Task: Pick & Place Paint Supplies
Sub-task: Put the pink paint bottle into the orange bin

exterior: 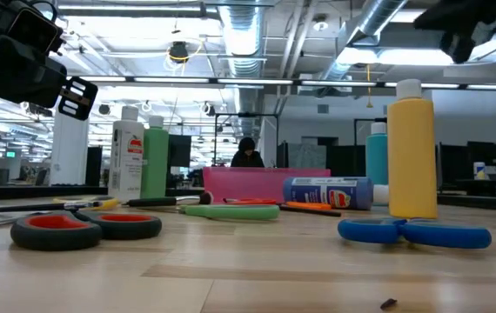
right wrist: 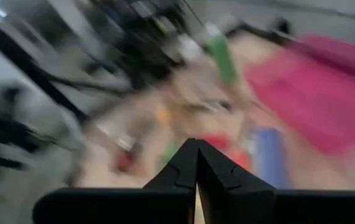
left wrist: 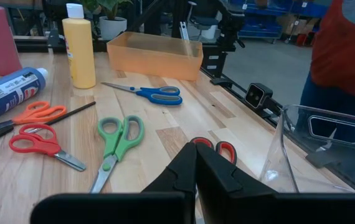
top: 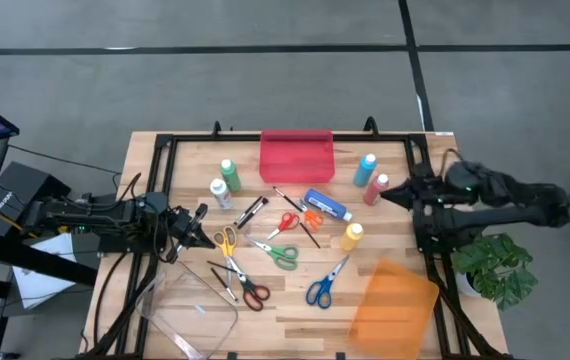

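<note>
Both tools are closed tight and hold nothing, the left tool [top: 201,222] by the yellow scissors [top: 226,243], the right tool [top: 383,195] by the red bottle [top: 374,189], above the desk [top: 295,300].

Paint bottles [top: 229,174], scissors [top: 284,254], brushes [top: 295,222] scattered mid-table.

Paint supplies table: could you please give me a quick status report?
Left gripper shut, empty, table's left edge. Right gripper shut, empty, right edge. Bottles, scissors all loose on table. Nothing blocking.
</note>
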`<state>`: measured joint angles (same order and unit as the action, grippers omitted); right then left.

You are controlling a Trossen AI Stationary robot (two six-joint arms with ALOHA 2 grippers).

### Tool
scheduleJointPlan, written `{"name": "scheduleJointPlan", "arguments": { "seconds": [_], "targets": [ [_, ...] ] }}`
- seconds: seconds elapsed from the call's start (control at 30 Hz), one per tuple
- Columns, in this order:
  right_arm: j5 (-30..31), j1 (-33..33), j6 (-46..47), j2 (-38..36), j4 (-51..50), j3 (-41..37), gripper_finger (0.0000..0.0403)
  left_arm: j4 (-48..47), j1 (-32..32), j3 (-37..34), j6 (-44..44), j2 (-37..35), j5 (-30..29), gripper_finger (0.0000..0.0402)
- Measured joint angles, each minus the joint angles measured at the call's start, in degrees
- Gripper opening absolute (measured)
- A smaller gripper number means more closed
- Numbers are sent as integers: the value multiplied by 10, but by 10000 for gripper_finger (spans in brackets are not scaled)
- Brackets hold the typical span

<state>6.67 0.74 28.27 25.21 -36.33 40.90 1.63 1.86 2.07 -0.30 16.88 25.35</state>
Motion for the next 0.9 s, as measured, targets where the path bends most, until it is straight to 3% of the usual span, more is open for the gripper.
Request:
{"name": "scheduleJointPlan", "arguments": {
  "seconds": [0.2, 0.37, 0.7, 0.9],
  "targets": [
    [110, 43, 42, 190, -283, 203, 1, 1, 0, 0, 0, 0, 0, 0],
    [122, 93, -27, 299, -438, 323, 41, 1, 0, 0, 0, 0, 0, 0],
    [83, 237, -109, 416, -475, 348, 242, 2, 0, 0, 0, 0, 0, 0],
    [13, 305, -159, 447, -463, 348, 284, 2, 0, 0, 0, 0, 0, 0]
  ]
}}
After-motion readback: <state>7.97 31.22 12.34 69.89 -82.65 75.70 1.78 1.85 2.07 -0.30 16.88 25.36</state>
